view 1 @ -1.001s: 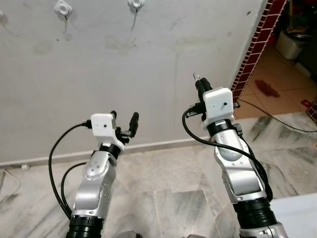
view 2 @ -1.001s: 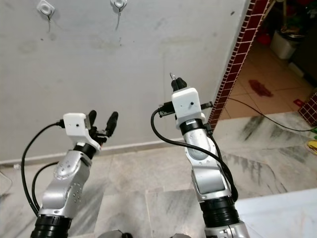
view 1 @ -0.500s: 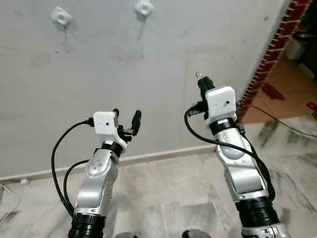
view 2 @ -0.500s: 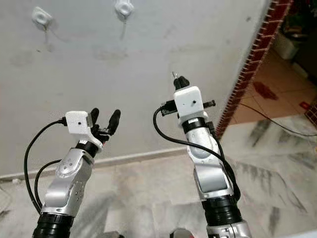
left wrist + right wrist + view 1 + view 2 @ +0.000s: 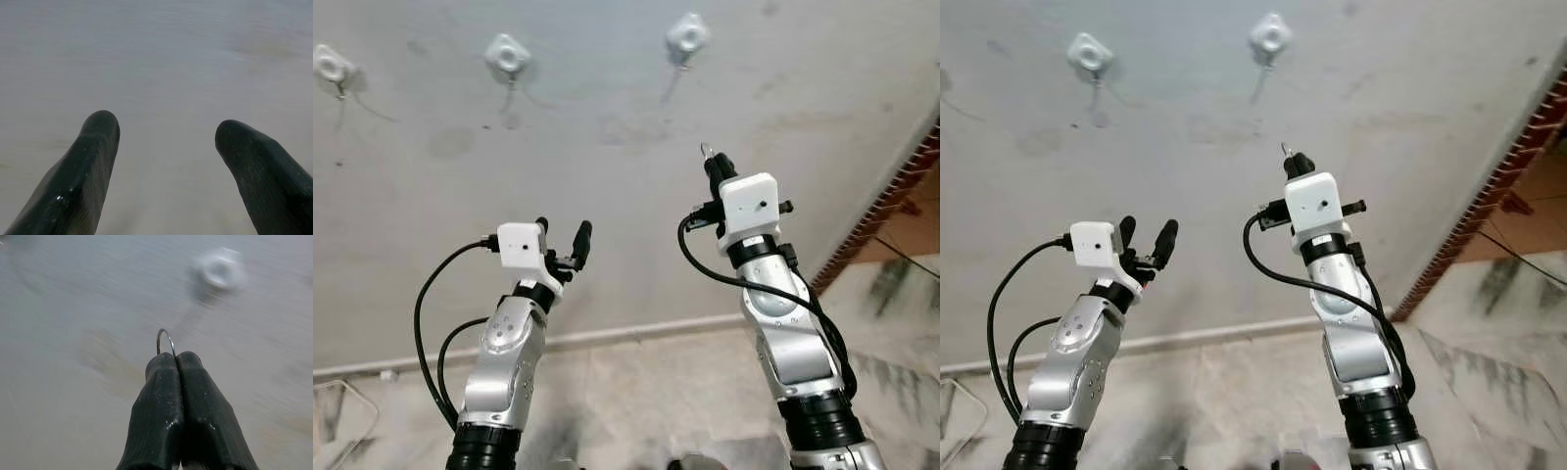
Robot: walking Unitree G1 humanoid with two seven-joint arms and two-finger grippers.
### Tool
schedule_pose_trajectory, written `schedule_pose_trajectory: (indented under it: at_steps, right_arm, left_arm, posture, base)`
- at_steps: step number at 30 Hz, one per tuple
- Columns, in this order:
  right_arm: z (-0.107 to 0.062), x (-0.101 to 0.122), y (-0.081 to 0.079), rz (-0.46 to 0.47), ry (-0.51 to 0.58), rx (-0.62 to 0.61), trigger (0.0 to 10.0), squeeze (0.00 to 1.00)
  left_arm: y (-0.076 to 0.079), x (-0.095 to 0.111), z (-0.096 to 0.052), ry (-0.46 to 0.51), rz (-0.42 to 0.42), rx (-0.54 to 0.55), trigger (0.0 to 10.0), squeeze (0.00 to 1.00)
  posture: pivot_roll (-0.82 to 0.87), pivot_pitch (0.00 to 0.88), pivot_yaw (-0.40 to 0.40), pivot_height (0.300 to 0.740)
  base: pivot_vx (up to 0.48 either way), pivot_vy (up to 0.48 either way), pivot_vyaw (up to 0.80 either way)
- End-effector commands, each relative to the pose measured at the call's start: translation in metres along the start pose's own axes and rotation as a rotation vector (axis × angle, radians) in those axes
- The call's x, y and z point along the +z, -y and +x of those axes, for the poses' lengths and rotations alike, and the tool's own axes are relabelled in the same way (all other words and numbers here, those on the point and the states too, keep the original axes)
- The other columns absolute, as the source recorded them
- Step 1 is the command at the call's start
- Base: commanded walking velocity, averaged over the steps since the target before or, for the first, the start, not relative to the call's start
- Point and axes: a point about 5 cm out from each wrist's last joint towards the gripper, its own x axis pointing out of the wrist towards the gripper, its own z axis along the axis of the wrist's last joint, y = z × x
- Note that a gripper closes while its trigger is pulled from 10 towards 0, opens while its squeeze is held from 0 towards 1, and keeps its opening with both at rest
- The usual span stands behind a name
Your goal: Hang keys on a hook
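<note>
My right gripper (image 5: 710,159) is raised in front of a grey wall and is shut on a thin silver key ring (image 5: 165,340), whose loop pokes out past the fingertips (image 5: 161,363). The keys themselves are hidden. Three white hooks are stuck high on the wall: one (image 5: 686,36) above and slightly left of the right gripper, a middle one (image 5: 507,54), and a left one (image 5: 331,67). A blurred hook (image 5: 221,270) lies ahead of the ring in the right wrist view, well apart from it. My left gripper (image 5: 561,235) stands open and holds nothing, lower down, facing bare wall.
A red-tiled wall edge (image 5: 899,196) runs down the right side, with orange floor beyond it. Grey marble floor (image 5: 636,392) and a pale skirting board (image 5: 626,333) lie below. A white wire object (image 5: 342,416) sits at the bottom left.
The camera has swung left and tilted up, so the hooks sit lower and further right in the picture and a third hook has come into view. Both arms have moved along with it.
</note>
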Motion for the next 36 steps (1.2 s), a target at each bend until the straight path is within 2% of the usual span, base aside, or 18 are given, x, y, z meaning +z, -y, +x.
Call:
schedule_pose_trajectory:
  at_steps: [1,2,7,24,31,36]
  right_arm:
    - [0.001,0.004,-0.007,0.008,0.018,0.025,10.0,0.0]
    - [0.001,0.004,-0.007,0.008,0.017,0.026,10.0,0.0]
    - [0.001,0.004,-0.007,0.009,0.017,0.029,10.0,0.0]
    - [0.001,0.003,-0.005,0.005,0.011,0.024,10.0,0.0]
    - [0.0,0.002,-0.006,0.007,0.008,0.025,10.0,0.0]
    - [-0.001,0.003,-0.009,0.043,0.014,0.047,10.0,0.0]
  left_arm:
    - [-0.009,-0.003,-0.003,-0.018,0.018,0.036,10.0,0.0]
    - [-0.009,-0.003,-0.004,-0.019,0.037,0.036,10.0,0.0]
    - [-0.007,-0.002,-0.004,-0.011,0.026,0.033,10.0,0.0]
    - [-0.007,-0.003,-0.004,-0.01,0.02,0.035,10.0,0.0]
    - [-0.008,-0.002,-0.004,-0.004,-0.004,0.039,10.0,0.0]
    - [-0.026,-0.01,-0.01,-0.031,0.059,0.1,10.0,0.0]
  posture:
    - [-0.01,0.155,0.035,0.74]
    - [-0.01,0.155,0.034,0.74]
    - [-0.02,0.155,0.032,0.74]
    - [-0.02,0.159,0.032,0.74]
    - [-0.02,0.158,0.034,0.74]
    - [-0.01,0.16,0.034,0.74]
  base:
    - [0.0,0.0,0.0]
    - [0.0,0.0,0.0]
    - [0.0,0.0,0.0]
    - [0.0,-0.387,0.0]
    - [0.0,-0.148,0.0]
    - [0.0,0.0,0.0]
